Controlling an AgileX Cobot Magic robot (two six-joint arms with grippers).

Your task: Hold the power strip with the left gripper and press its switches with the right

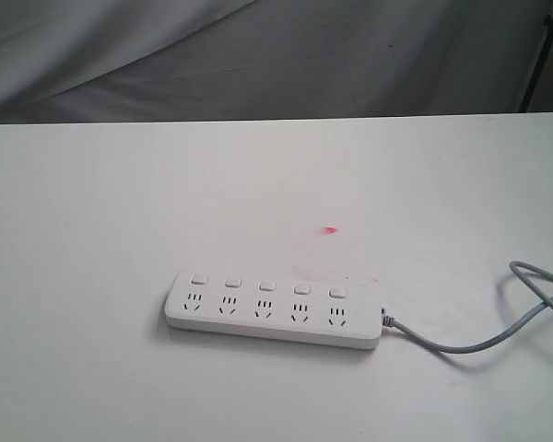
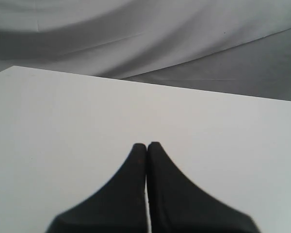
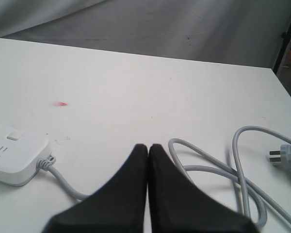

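Observation:
The white power strip [image 1: 275, 310] lies flat on the white table [image 1: 120, 203], a little in front of the middle. Its five square switches [image 1: 266, 286] run along its far edge, one above each socket. Its grey cable [image 1: 498, 336] trails off to the right. Neither arm shows in the exterior view. My left gripper [image 2: 147, 144] is shut over bare table, holding nothing, with the strip out of its view. My right gripper [image 3: 148, 145] is shut too, over the table beside the looped cable [image 3: 208, 167]; the strip's cable end [image 3: 14, 155] and one switch [image 3: 13, 137] lie off to one side.
A small red mark [image 1: 330, 230] is on the table behind the strip. The plug [image 3: 283, 156] rests at the end of the cable near the table's right edge. Grey cloth [image 1: 258, 55] hangs behind the table. A dark stand [image 1: 539, 55] is at the back right.

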